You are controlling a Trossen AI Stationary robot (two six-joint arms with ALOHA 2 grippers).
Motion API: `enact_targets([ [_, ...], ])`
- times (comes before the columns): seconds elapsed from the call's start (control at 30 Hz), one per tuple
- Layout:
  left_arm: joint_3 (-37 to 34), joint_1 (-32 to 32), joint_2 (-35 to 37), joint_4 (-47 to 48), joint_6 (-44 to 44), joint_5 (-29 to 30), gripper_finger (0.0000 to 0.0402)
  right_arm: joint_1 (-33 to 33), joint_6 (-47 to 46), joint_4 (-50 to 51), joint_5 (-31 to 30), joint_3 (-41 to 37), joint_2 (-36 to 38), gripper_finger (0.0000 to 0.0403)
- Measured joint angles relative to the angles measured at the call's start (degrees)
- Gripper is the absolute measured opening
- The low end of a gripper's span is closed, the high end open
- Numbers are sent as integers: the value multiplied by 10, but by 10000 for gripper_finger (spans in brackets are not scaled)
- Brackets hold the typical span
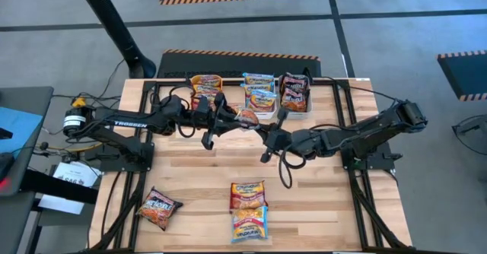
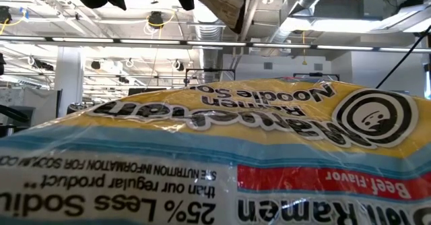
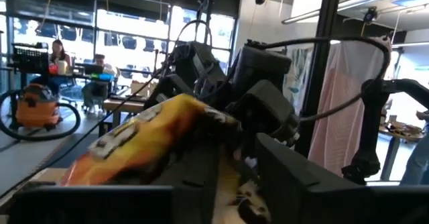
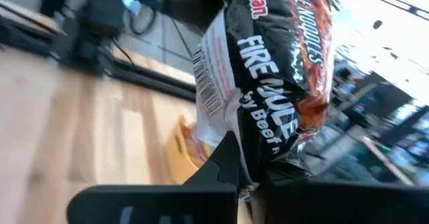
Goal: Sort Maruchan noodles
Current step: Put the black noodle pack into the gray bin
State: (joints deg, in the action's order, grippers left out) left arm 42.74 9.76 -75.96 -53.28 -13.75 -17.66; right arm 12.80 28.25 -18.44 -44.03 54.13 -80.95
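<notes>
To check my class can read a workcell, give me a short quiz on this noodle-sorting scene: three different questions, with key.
1. How many packets lie on the bare table?
2. True or false: the right hand is empty.
3. The left hand is: A near the right hand; B at the table's front edge; C out of view.
Key: 1 three; 2 false, it grips a Fire packet; 3 A.

Three bins [image 1: 255, 94] are set side by side along the table's [image 1: 190, 174] far edge, each filled with packets [image 1: 262, 98]. Two packets [image 1: 249, 195] are laid near the front edge at centre, one behind the other; another [image 1: 158, 207] is placed front left.
</notes>
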Motion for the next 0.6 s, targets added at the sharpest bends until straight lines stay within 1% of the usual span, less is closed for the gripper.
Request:
enact_targets([
  [0.13,0,1,3,-3,6,17,125,3,9,45,-46,0,13,19],
  [0.27,0,8,7,-5,6,32,151,3,7,104,-78,0,35,19],
  [0.43,0,14,14,-4,-11,33,157,3,7,178,-111,0,64,19],
  [0.6,0,13,15,-3,-15,12,157,-3,-11,260,-139,-1,86,19],
])
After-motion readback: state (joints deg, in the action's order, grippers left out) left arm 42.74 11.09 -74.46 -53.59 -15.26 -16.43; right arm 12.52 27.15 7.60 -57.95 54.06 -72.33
